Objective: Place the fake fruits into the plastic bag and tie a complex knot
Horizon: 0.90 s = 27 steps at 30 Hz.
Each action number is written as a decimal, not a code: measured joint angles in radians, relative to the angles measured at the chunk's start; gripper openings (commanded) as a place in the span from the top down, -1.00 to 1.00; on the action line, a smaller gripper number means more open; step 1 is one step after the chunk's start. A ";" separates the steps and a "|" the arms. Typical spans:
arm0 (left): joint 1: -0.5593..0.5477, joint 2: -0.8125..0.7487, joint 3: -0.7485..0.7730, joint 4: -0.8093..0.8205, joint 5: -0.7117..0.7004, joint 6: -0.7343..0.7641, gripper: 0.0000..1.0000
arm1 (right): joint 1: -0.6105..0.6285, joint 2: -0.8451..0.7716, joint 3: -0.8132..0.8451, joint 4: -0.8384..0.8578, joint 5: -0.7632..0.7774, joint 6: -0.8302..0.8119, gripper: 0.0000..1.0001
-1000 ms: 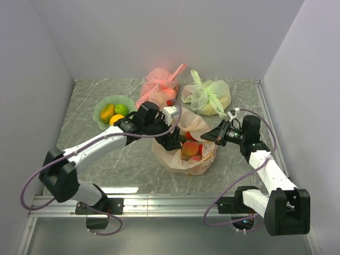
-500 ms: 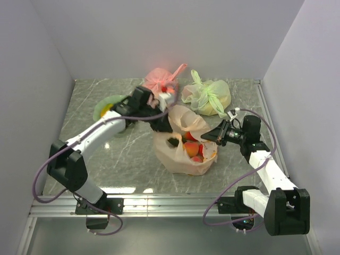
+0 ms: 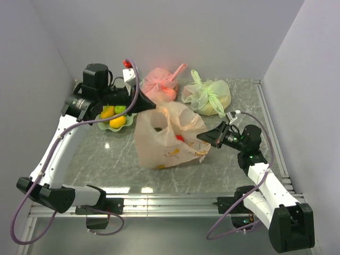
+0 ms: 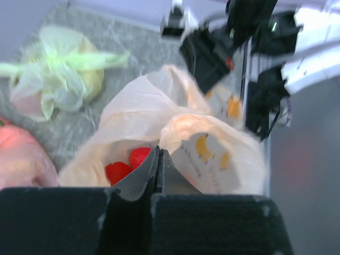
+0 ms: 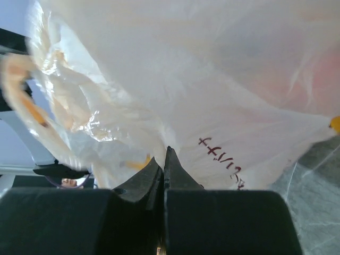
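Note:
The pale orange plastic bag (image 3: 164, 139) is stretched between both grippers above the table. My left gripper (image 3: 154, 106) is raised at the back left, shut on one handle (image 4: 175, 125) of the bag. My right gripper (image 3: 201, 138) is shut on the bag's right edge (image 5: 159, 133). Red fake fruits (image 4: 129, 162) lie inside the bag, one showing through the plastic (image 3: 179, 139). More fake fruits (image 3: 117, 120) sit in the green dish under the left arm. No knot shows on the bag's handles.
A pale green scalloped dish (image 3: 102, 123) stands at the back left. A tied pink bag (image 3: 159, 85) and a tied light green bag (image 3: 208, 95) lie at the back. Walls close in the table on three sides.
My left gripper shut on the bag's handle and rose up and back to the left, lifting and stretching the bag. The right gripper kept its hold and shifted slightly left.

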 measured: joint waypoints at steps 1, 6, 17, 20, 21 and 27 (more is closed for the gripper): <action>0.000 -0.013 -0.026 -0.018 -0.002 0.038 0.96 | 0.000 -0.006 -0.004 0.007 0.003 0.005 1.00; 0.027 -0.046 -0.254 -0.137 -0.055 0.228 0.72 | 0.005 -0.012 -0.034 0.039 0.014 0.021 1.00; -0.019 -0.026 -0.113 -0.163 -0.200 0.288 -0.35 | 0.080 -0.085 -0.045 -0.060 0.110 -0.095 1.00; -0.137 -0.022 -0.007 -0.159 -0.273 0.333 -0.36 | 0.106 -0.097 -0.036 -0.104 0.150 -0.126 1.00; -0.175 -0.017 0.021 -0.167 -0.296 0.356 -0.37 | 0.109 -0.099 -0.027 -0.122 0.161 -0.137 1.00; -0.337 0.035 0.114 -0.240 -0.426 0.501 -0.38 | 0.127 -0.119 0.024 -0.199 0.236 -0.185 1.00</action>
